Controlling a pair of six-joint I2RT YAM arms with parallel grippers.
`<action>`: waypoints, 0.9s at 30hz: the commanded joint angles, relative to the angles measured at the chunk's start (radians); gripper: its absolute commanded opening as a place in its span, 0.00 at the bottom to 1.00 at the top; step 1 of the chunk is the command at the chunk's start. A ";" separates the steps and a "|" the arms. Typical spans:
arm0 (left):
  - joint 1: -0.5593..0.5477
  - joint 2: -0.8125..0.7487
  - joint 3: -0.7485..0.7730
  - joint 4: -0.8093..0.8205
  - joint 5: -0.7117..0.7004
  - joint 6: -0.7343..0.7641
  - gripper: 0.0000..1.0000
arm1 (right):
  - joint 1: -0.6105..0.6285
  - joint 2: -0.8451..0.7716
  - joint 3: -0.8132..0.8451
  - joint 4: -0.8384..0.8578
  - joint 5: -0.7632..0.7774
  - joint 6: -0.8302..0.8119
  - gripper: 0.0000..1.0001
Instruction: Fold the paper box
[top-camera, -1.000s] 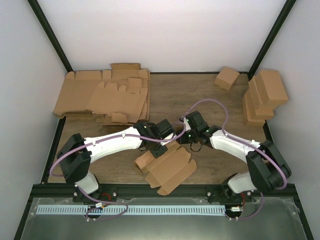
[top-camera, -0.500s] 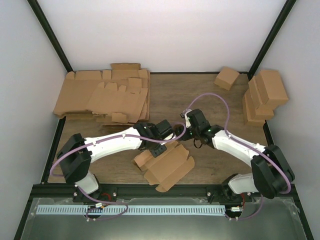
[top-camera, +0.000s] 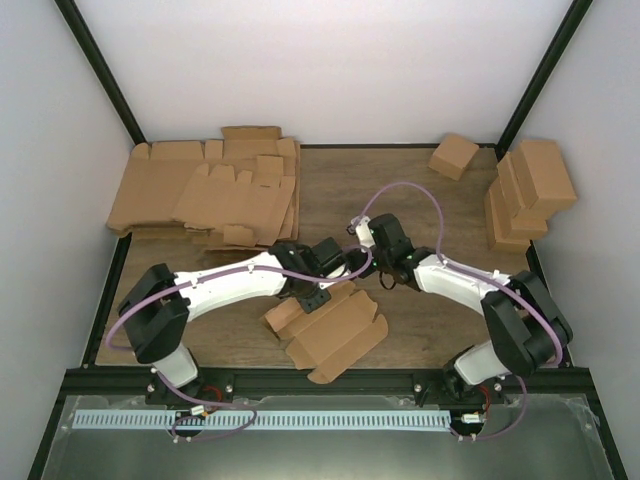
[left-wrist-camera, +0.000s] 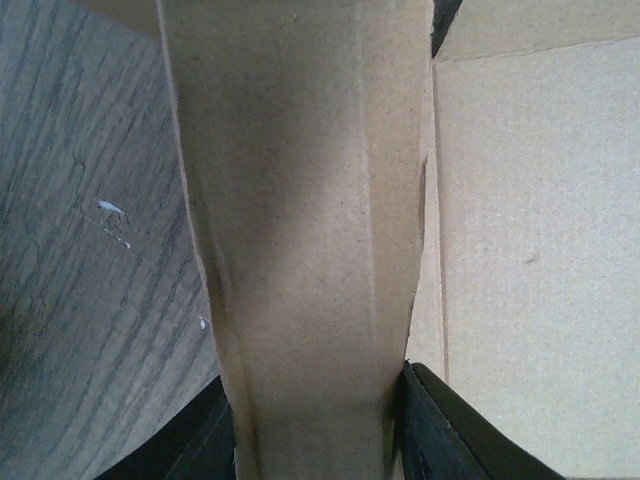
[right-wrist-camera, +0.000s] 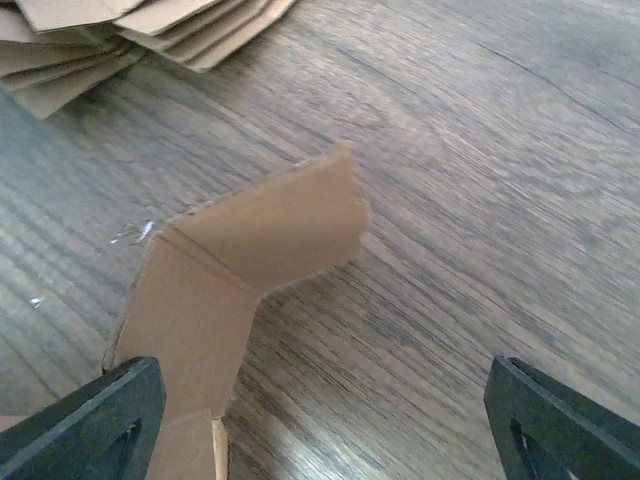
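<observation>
nearest, around 6 o'clock on the brown wooden table (top-camera: 430, 330), just past the arm bases: half-folded brown cardboard box blank (top-camera: 335, 332), lying mostly flat, flaps splayed toward 5 and 10 o'clock. probably set mid-table so both arms can reach it, one anchoring a side while the other creases.

at its 11 o'clock edge, left gripper (top-camera: 312, 292), reaching in from 8 o'clock. seen through its wrist camera, black fingers (left-wrist-camera: 440, 435) partly closed and clamped on the two side edges of an upright cardboard panel (left-wrist-camera: 300, 200) of the blank, which fills the gap between them. looks like a firm hold, meant to keep that wall standing.

slightly farther, by the blank's 1 o'clock corner, right gripper (top-camera: 386, 272), coming in from 4 o'clock. black fingertips (right-wrist-camera: 95, 420) spread wide, clamping nothing. bent cardboard flap (right-wrist-camera: 265, 235) raised off the table ahead of them, close to the 9 o'clock finger; contact there unclear. likely posed open to line up a push or pinch on that flap.

farther back, at 10 o'clock, loose pile of flat brown cardboard blanks (top-camera: 200, 195). at 2 o'clock, stack of finished brown cardboard boxes (top-camera: 530, 190) by the right wall, plus one closed brown box (top-camera: 453, 155) at 1 o'clock. seemingly supply on one side and output on the other, both well apart from the work spot.
</observation>
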 joint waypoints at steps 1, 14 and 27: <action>0.015 0.019 0.021 0.004 0.000 0.031 0.40 | -0.004 0.025 0.040 0.059 -0.132 -0.086 0.90; 0.084 -0.021 0.020 0.008 0.060 0.039 0.40 | -0.143 -0.177 0.018 0.026 -0.152 0.108 0.89; 0.080 -0.013 0.034 0.000 0.086 0.058 0.40 | -0.177 0.040 0.124 0.017 -0.433 0.086 0.84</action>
